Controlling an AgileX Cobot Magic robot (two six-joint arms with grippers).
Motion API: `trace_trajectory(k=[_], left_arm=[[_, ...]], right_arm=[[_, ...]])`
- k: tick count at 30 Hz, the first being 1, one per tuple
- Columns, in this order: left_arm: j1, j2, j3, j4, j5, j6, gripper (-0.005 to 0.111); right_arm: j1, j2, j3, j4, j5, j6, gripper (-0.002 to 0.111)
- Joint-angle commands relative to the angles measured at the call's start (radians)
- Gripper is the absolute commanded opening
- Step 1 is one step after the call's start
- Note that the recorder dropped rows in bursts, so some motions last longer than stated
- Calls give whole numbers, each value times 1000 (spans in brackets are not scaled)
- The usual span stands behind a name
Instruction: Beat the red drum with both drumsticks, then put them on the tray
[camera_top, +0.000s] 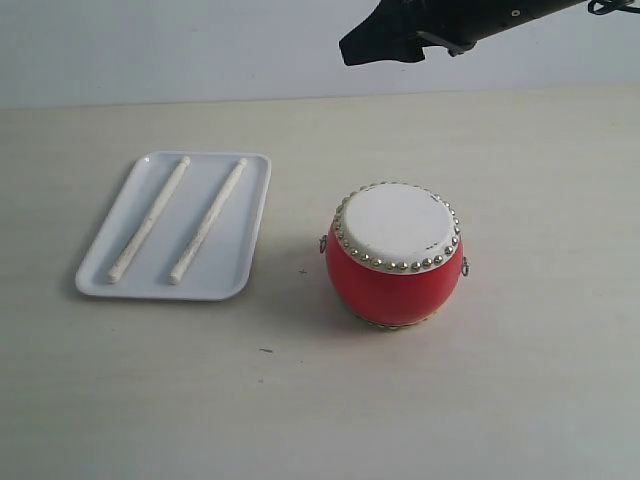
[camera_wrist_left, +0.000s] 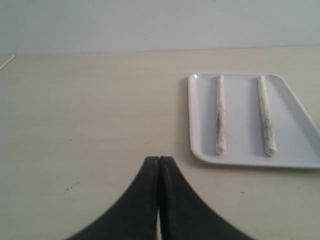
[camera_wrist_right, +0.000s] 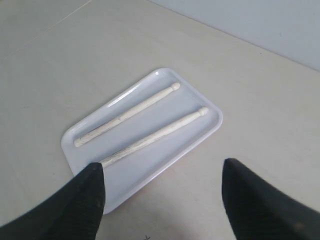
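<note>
I had the table (camera_top: 520, 400) spread wide, with open room near me and off to the right. The tray (camera_top: 228, 250) sat at the left, its long edges slanting from near to far. It was well apart from the red drum (camera_top: 395, 255), which stood right of centre. The left drumstick (camera_top: 149, 219) and right drumstick (camera_top: 208, 220) lay inside the rim, side by side and not touching. My left claw (camera_wrist_left: 159, 160) was pressed shut on nothing, short of the tray's edge. My right claw (camera_wrist_right: 162, 165) gaped wide and held nothing, raised at the far right.
</note>
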Motion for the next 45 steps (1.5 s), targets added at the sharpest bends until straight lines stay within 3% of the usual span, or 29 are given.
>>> trace_trajectory(k=[1,23,25,30,38,45], left_arm=[[1,-5,3,-2,-8,-2,0],[1,-5,3,-2,-8,-2,0],[1,-5,3,-2,-8,-2,0],[1,-5,3,-2,-8,-2,0],[1,-5,3,-2,-8,-2,0],[1,-5,3,-2,-8,-2,0]], right_arm=[[-2,-6,-7,2,-2,-2,63],[-2,-8,-7,2,-25,-4,63],[-2,-17,-5,-19,-112,-18,63],[-2,-63,75,-146,-455,236,63],[-2,-305,405,-224,-935,328,63],[-4,-676,684,-220,-1039,328,63]])
